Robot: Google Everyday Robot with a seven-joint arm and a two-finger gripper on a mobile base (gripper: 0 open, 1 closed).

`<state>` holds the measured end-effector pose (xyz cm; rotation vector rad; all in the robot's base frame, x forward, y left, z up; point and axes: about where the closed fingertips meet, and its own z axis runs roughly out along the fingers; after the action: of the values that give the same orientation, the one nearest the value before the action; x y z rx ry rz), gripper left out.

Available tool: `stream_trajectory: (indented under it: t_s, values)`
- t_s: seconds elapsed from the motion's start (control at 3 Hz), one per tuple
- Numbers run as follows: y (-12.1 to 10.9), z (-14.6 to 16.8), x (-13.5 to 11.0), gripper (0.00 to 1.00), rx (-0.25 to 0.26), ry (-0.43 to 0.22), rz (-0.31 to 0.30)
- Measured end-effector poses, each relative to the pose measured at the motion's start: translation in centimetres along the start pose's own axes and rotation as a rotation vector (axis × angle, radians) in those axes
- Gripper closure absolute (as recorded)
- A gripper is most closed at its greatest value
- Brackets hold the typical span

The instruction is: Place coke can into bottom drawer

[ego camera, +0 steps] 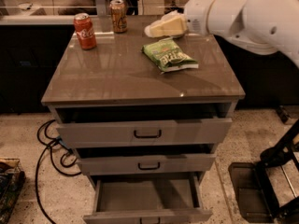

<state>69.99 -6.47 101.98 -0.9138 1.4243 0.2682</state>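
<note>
there, claw [158, 29] hovers near tabletop's [117, 76] back edge.

We've just got one camera, up high in front of the cabinet [117, 73], fairly close, looking down on it. Gripper [155, 29] sits upper right in view, over the back of the top.

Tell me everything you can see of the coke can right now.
The coke can is small and red, metal by its look, with white script and a silver top. It stands upright near the back left corner of the cabinet top, resting on that surface alone. A brownish-gold can stands apart from it, to its right and further back. The end effector hovers well to its right, near the green bag, not touching the can.
</note>
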Motion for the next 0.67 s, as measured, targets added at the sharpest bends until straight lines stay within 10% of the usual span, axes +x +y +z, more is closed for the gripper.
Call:
stream_trajectory:
  t_s: [0.67]
  values:
    - [2.9, 11.6, 3.0, 0.0, 0.022, -0.161, 0.158]
